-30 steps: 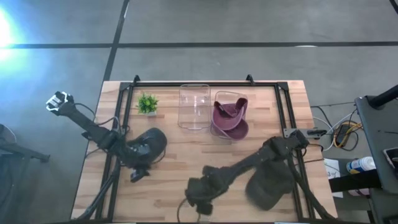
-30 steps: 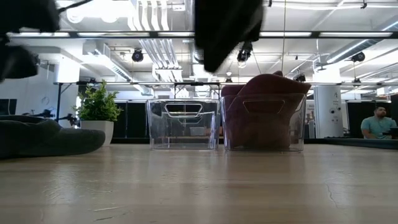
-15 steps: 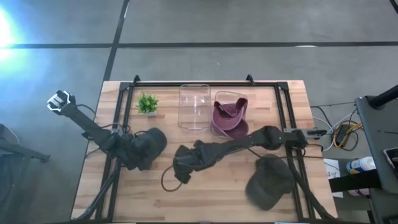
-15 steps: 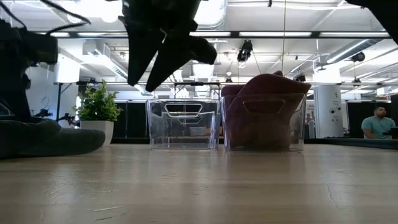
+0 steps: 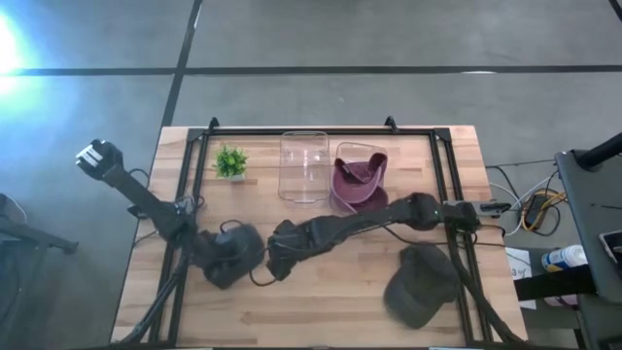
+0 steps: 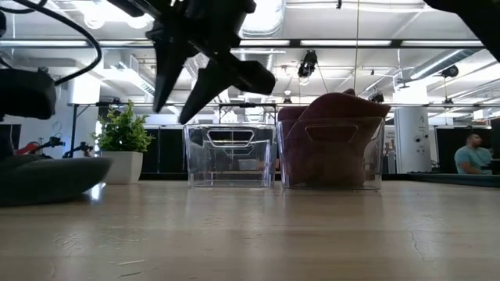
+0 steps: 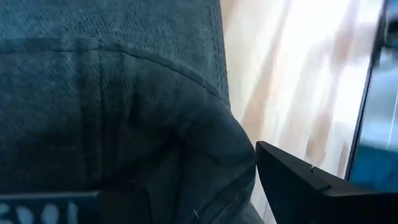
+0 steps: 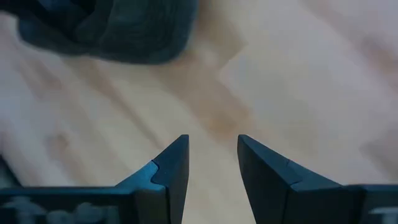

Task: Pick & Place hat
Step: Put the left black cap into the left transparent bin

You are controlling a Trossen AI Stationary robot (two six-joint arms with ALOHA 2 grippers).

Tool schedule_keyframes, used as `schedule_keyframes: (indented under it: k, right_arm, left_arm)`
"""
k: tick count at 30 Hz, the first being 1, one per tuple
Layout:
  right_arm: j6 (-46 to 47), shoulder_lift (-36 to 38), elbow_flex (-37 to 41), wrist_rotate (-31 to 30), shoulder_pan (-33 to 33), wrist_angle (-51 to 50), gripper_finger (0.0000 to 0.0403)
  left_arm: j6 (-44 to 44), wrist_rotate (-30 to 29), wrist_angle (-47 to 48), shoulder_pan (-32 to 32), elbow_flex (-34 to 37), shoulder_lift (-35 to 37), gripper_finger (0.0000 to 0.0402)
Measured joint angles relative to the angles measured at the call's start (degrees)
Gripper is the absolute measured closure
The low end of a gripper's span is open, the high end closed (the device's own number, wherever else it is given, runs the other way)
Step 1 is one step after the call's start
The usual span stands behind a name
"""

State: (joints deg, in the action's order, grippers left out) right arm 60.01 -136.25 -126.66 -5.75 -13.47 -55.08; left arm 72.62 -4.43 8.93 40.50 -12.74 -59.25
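A dark grey hat (image 5: 240, 261) lies on the table's near left part; it fills the left wrist view (image 7: 93, 93) and shows flat on the wood in the low view (image 6: 47, 179). My left gripper (image 5: 222, 259) is down on it, half open around its cloth. My right gripper (image 8: 211, 152) is open and hangs above bare wood just right of that hat (image 8: 106, 31), also seen in the high view (image 5: 276, 259). A second dark hat (image 5: 421, 284) rests near the right near corner. A maroon hat (image 5: 358, 183) sits in a clear bin. My left gripper has the dark grey hat's cloth between its fingers, with a bunched fold (image 7: 211, 143) beside one finger (image 7: 305, 186). It comes from above, slanting from the table's left. The hat lies on the table; which part of it is between the fingers, I cannot tell.
Two clear bins stand at the far middle: an empty one (image 5: 304, 167) and the one with the maroon hat (image 5: 374, 199). A small potted plant (image 5: 230, 162) stands left of them. A black frame runs along the table's sides. A person sits far off (image 6: 473, 154).
My right gripper has swung from the near edge toward the table's left and far side, ending beside the left hat. My left gripper has come down, and the dark grey hat has slid along the table.
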Motion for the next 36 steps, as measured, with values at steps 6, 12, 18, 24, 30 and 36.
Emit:
schedule_keyframes:
  k: [6,12,18,24,30,36]
  right_arm:
    - [4.13,-0.35,7.37,5.20,-1.01,15.58,0.0271]
    - [8.94,-0.44,16.81,5.95,-0.84,32.32,0.0271]
    - [12.19,-0.44,23.30,6.12,-1.20,48.23,0.0271]
    - [11.69,-0.37,26.51,5.09,-1.20,56.58,0.0271]
    - [3.27,-0.37,25.76,3.86,-1.19,57.42,0.0278]
    - [-13.32,1.07,21.58,4.05,-1.52,51.65,0.0348]
  left_arm:
    - [-16.72,0.93,-5.24,3.38,-1.75,-3.20,0.0191]
    - [-25.47,0.86,-7.96,3.54,-4.43,-8.40,0.0191]
    - [-27.83,0.90,-11.13,4.03,-5.50,-13.57,0.0191]
    - [-28.82,0.43,-18.63,4.04,-5.72,-16.62,0.0191]
    - [-33.60,-2.63,-19.27,4.08,-8.32,-17.79,0.0191]
    - [-34.65,-4.44,-7.94,4.04,-12.87,-13.66,0.0191]
